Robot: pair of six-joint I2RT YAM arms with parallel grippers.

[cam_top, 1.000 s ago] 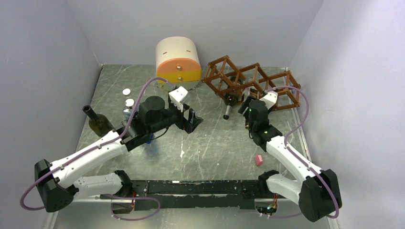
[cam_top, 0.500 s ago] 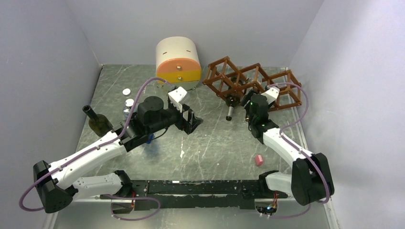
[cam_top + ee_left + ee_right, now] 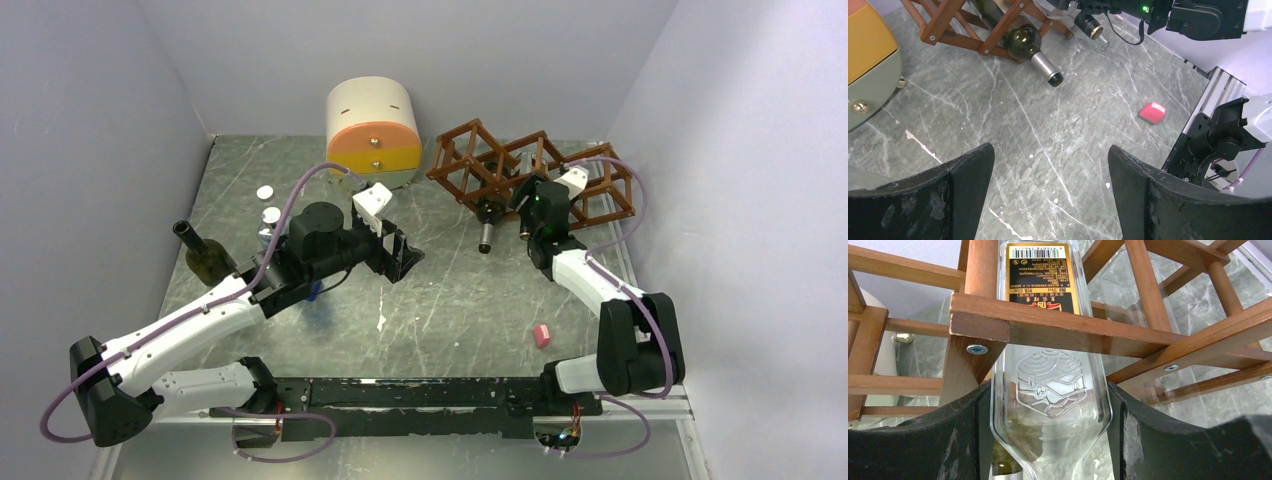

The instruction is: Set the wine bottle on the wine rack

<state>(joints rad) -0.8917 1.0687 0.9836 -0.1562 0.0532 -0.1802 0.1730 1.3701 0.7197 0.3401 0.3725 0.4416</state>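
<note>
The wine rack (image 3: 500,165) is a reddish-brown wooden lattice at the back right of the table. My right gripper (image 3: 528,205) is at its front, shut on a clear glass wine bottle (image 3: 1048,365) with a gold label. Its black fingers (image 3: 955,430) press both sides of the bottle's shoulder. The bottle's body lies inside a rack cell (image 3: 1058,327), and its capped neck (image 3: 1088,25) points out toward the arm. My left gripper (image 3: 400,255) hovers open over mid-table, nothing between its fingers (image 3: 965,172).
A dark green bottle (image 3: 485,225) lies in the neighbouring rack cell, neck sticking out. Another dark bottle (image 3: 205,258) stands at the left. A cream-and-orange cabinet (image 3: 372,130) sits at the back. There is a pink block (image 3: 542,335) near the front right and white caps (image 3: 268,203) at the left.
My right arm has stretched farther back toward the rack, pushing the clear bottle deeper into its cell. The left arm has stayed still.
</note>
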